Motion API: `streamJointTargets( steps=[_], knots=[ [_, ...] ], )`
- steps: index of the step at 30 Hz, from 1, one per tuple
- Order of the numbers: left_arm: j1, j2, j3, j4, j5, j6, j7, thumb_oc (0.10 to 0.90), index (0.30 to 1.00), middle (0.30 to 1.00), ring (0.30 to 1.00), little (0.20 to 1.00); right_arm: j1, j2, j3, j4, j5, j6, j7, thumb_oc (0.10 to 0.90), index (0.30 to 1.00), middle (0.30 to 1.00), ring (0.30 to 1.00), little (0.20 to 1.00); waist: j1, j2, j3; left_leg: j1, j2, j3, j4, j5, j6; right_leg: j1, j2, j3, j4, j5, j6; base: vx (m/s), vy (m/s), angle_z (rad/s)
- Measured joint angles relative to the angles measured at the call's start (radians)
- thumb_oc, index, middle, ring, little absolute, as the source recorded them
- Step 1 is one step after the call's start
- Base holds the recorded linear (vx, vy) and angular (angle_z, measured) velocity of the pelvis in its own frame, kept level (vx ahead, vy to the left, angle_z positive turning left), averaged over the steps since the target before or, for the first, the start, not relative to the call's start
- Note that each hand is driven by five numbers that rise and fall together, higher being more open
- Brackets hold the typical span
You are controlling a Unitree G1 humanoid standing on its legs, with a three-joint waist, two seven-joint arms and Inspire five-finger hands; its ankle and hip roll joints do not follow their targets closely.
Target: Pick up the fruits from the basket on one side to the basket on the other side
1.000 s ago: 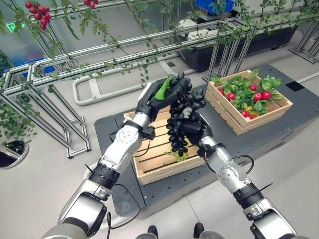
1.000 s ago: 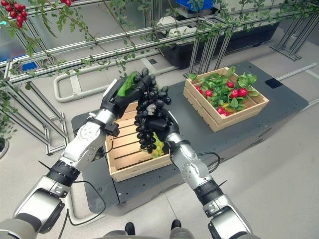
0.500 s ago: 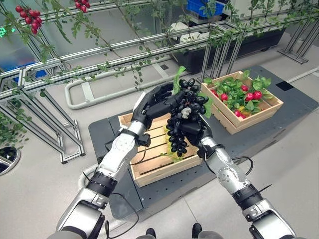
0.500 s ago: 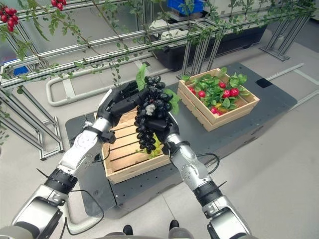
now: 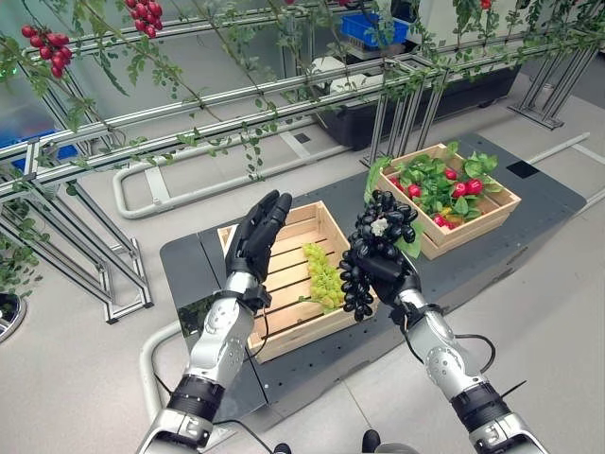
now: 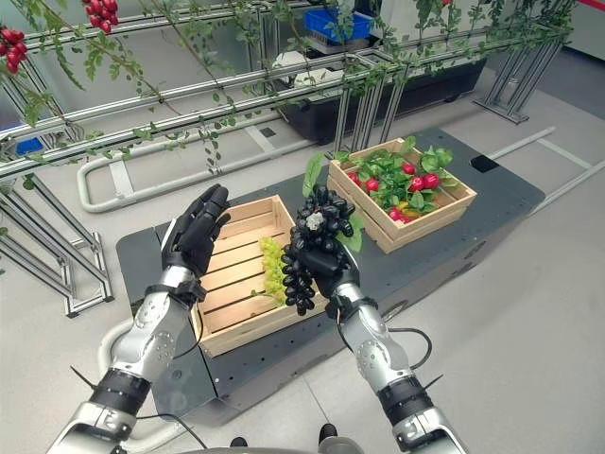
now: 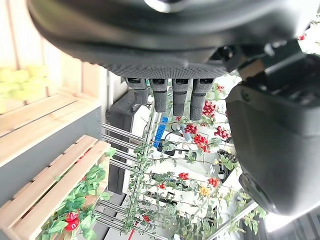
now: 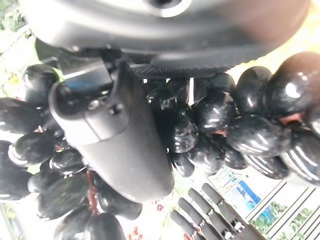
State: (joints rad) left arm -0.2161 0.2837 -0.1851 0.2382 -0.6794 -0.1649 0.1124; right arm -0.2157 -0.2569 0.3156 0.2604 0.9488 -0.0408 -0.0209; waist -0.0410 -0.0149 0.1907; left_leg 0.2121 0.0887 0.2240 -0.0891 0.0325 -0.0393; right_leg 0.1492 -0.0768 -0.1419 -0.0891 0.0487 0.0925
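The right hand (image 5: 386,270) has its fingers and thumb curled round a black grape bunch (image 5: 373,253), holding it up over the near-right corner of the slatted crate (image 5: 248,232), i.e. between that crate and the leafy crate (image 5: 492,216) w/ red fruit (image 5: 460,189). The wrist view confirms it: thumb pressed across the berries, grapes packed against the palm. The bunch's long axis runs roughly vertical, green leaf at the top, tip dangling below the hand towards the slatted crate's edge. The left hand (image 5: 255,236) is over the slatted crate's left part, fingers straight and close together, holding nothing, well apart from the bunch. A green grape bunch (image 5: 323,276) lies inside the slatted crate, just beside the dangling black tip. Key relation: the leafy crate lies to the right and further back from the held bunch, so the right arm is the nearer one and prob. should carry on alone; the hanging tip needs to clear the leafy crate's near wall before release.
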Motion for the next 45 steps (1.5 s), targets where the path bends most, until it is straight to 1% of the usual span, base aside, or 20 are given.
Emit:
streamJointTargets(
  steps=[5,12,14,16,21,24,29,32,33,34,35,36,37,38,39,40,42,43,44,45],
  knots=[
    [0.092,-0.003,-0.002,0.003,0.09,-0.07,0.003,0.8,0.9,0.9,0.9,0.9,0.089,-0.009,-0.055,-0.002,-0.001,-0.001,0.0,0.4,0.3,0.3,0.3,0.3,0.0,0.001,-0.007,0.0,0.001,0.006,0.0,0.0,-0.001,-0.003,0.001,0.004,0.0,0.002,-0.001,0.01,-0.043,-0.03],
    [0.203,-0.006,-0.003,0.059,0.111,-0.07,0.0,0.8,0.9,0.9,0.9,0.9,0.214,-0.01,-0.129,-0.013,0.001,-0.027,0.017,0.4,0.3,0.3,0.3,0.3,-0.004,0.0,-0.022,-0.007,0.003,0.028,-0.001,0.0,0.0,-0.021,0.003,0.026,0.0,0.005,-0.002,0.01,-0.056,-0.09],
    [0.263,-0.022,-0.002,0.066,0.084,-0.07,-0.001,0.8,0.9,0.9,0.9,0.9,0.272,0.002,-0.153,-0.023,0.001,-0.049,0.037,0.4,0.3,0.3,0.3,0.3,-0.027,-0.003,-0.024,-0.01,0.004,0.029,-0.001,-0.001,0.0,-0.024,0.005,0.028,-0.001,0.005,-0.002,0.0,-0.077,-0.02],
    [0.284,-0.033,-0.004,0.073,0.076,-0.069,-0.004,0.8,0.9,0.9,0.9,0.9,0.3,0.003,-0.167,-0.03,0.001,-0.055,0.038,0.4,0.3,0.3,0.3,0.3,-0.034,-0.005,-0.024,-0.015,0.005,0.034,-0.007,0.0,-0.001,-0.033,0.005,0.033,-0.004,0.008,-0.001,-0.01,-0.057,-0.07],
    [0.295,-0.027,-0.001,0.072,0.076,-0.069,-0.056,0.8,0.9,0.9,0.9,0.9,0.336,-0.002,-0.196,-0.033,0.001,-0.071,0.046,0.4,0.3,0.3,0.3,0.3,-0.052,-0.008,-0.026,-0.014,0.005,0.057,-0.007,-0.001,0.0,-0.043,0.007,0.055,-0.004,0.014,-0.001,-0.01,-0.052,-0.12],
    [0.287,-0.023,0.0,0.072,0.07,-0.07,-0.067,0.8,0.9,0.9,0.9,0.9,0.342,-0.003,-0.204,-0.034,0.002,-0.092,0.047,0.4,0.3,0.3,0.3,0.3,-0.083,-0.009,-0.027,-0.019,0.005,0.063,-0.007,0.0,0.0,-0.05,0.006,0.058,-0.004,0.018,0.0,0.0,-0.099,-0.07],
    [0.279,-0.026,0.0,0.072,0.035,-0.07,-0.062,0.8,0.9,0.9,0.9,0.9,0.34,-0.006,-0.241,-0.045,0.002,-0.095,0.051,0.4,0.3,0.3,0.3,0.3,-0.103,-0.009,-0.027,-0.012,0.009,0.083,-0.006,-0.001,0.001,-0.051,0.014,0.083,-0.004,0.019,-0.002,0.01,-0.077,-0.09],
    [0.276,-0.037,-0.002,0.072,0.021,-0.07,-0.06,0.8,0.9,0.9,0.9,0.9,0.341,-0.008,-0.245,-0.055,0.001,-0.095,0.064,0.4,0.3,0.3,0.3,0.3,-0.102,-0.011,-0.028,-0.014,0.015,0.077,0.015,-0.001,-0.001,-0.053,0.026,0.095,-0.004,0.018,-0.01,-0.06,-0.064,-0.13],
    [0.275,-0.039,-0.002,0.072,0.015,-0.07,-0.059,0.8,0.9,0.9,0.9,0.9,0.341,-0.008,-0.245,-0.06,0.001,-0.094,0.074,0.4,0.3,0.3,0.3,0.3,-0.097,-0.017,-0.026,-0.023,0.012,0.055,0.042,-0.004,-0.002,-0.055,0.025,0.106,-0.004,0.017,-0.02,-0.13,0.147,-0.21],
    [0.274,-0.039,-0.002,0.073,0.012,-0.07,-0.055,0.8,0.9,0.9,0.9,0.9,0.341,-0.013,-0.245,-0.063,0.001,-0.091,0.086,0.4,0.3,0.3,0.3,0.3,-0.089,-0.029,-0.026,-0.045,0.006,-0.013,0.087,-0.016,0.009,-0.057,0.017,0.142,-0.004,0.018,-0.024,-0.12,0.179,-0.31],
    [0.274,-0.042,-0.002,0.075,0.006,-0.071,-0.05,0.8,0.9,0.9,0.9,0.9,0.339,-0.022,-0.245,-0.068,0.001,-0.088,0.091,0.4,0.3,0.3,0.3,0.3,-0.079,-0.03,-0.027,-0.052,-0.002,-0.07,0.106,-0.024,0.019,-0.057,0.018,0.166,-0.002,0.025,-0.029,-0.14,0.205,-0.67],
    [0.28,-0.05,-0.003,0.081,-0.004,-0.093,-0.024,0.8,0.9,0.9,0.9,0.9,0.318,-0.046,-0.232,-0.071,0.002,-0.083,0.099,0.4,0.3,0.3,0.3,0.3,-0.051,-0.041,-0.025,-0.072,-0.063,-0.249,0.112,-0.074,0.037,-0.081,0.009,0.24,0.001,0.035,-0.02,-0.12,0.165,-1.37],
    [0.278,-0.054,-0.003,0.083,-0.005,-0.114,-0.001,0.8,0.9,0.9,0.9,0.9,0.28,-0.074,-0.223,-0.071,0.002,-0.08,0.117,0.4,0.3,0.3,0.3,0.3,-0.018,-0.041,-0.025,-0.076,-0.153,-0.395,0.059,-0.084,0.06,-0.126,0.001,0.321,0.001,0.059,-0.011,-0.1,0.141,-1.52],
    [0.276,-0.056,0.002,0.081,-0.004,-0.118,0.005,0.8,0.9,0.9,0.9,0.9,0.259,-0.084,-0.223,-0.071,0.002,-0.079,0.123,0.4,0.3,0.3,0.3,0.3,-0.005,-0.03,-0.028,-0.083,-0.178,-0.423,0.046,-0.088,0.066,-0.147,0.003,0.338,0.002,0.065,-0.01,-0.1,0.185,-1.64],
    [0.267,-0.063,0.013,0.08,-0.004,-0.118,0.021,0.8,0.9,0.9,0.9,0.9,0.23,-0.094,-0.227,-0.067,0.002,-0.078,0.124,0.4,0.3,0.3,0.3,0.3,0.004,-0.007,-0.025,-0.097,-0.191,-0.428,0.037,-0.029,0.11,-0.167,0.026,0.354,0.003,0.082,0.008,-0.08,0.21,-1.08],
    [0.264,-0.063,0.022,0.083,-0.004,-0.118,0.027,0.8,0.9,0.9,0.9,0.9,0.228,-0.085,-0.226,-0.061,0.002,-0.078,0.123,0.4,0.3,0.3,0.3,0.3,0.005,-0.017,-0.024,-0.099,-0.191,-0.402,0.046,-0.026,0.114,-0.164,0.025,0.35,0.004,0.084,0.012,-0.13,0.307,-0.88],
    [0.25,-0.059,0.036,0.082,-0.002,-0.124,0.033,0.8,0.9,0.9,0.9,0.9,0.249,-0.057,-0.235,-0.066,0.002,-0.079,0.123,0.4,0.3,0.3,0.3,0.3,-0.006,-0.067,-0.027,-0.097,-0.201,-0.381,0.044,-0.023,0.127,-0.171,0.013,0.349,0.002,0.085,0.019,-0.11,0.246,-0.37],
    [0.25,-0.057,0.036,0.082,-0.002,-0.127,0.033,0.8,0.9,0.9,0.9,0.9,0.254,-0.05,-0.236,-0.069,0.002,-0.081,0.123,0.4,0.3,0.3,0.3,0.3,-0.005,-0.075,-0.032,-0.098,-0.201,-0.371,0.04,-0.022,0.127,-0.182,0.009,0.348,0.0,0.08,0.02,-0.1,0.245,-0.43],
    [0.249,-0.053,0.037,0.083,-0.002,-0.127,0.034,0.8,0.9,0.9,0.9,0.9,0.257,-0.036,-0.233,-0.07,0.002,-0.081,0.124,0.4,0.3,0.3,0.3,0.3,-0.005,-0.076,-0.032,-0.103,-0.195,-0.354,0.024,-0.012,0.139,-0.198,0.01,0.341,0.011,0.076,0.013,-0.1,0.235,-0.38],
    [0.248,-0.049,0.036,0.083,-0.001,-0.128,0.034,0.8,0.9,0.9,0.9,0.9,0.265,-0.022,-0.232,-0.07,0.001,-0.081,0.124,0.4,0.3,0.3,0.3,0.3,-0.019,-0.078,-0.034,-0.094,-0.2,-0.345,0.009,-0.003,0.134,-0.192,0.003,0.317,0.022,0.078,0.019,-0.12,0.267,-0.38]
  ],
)
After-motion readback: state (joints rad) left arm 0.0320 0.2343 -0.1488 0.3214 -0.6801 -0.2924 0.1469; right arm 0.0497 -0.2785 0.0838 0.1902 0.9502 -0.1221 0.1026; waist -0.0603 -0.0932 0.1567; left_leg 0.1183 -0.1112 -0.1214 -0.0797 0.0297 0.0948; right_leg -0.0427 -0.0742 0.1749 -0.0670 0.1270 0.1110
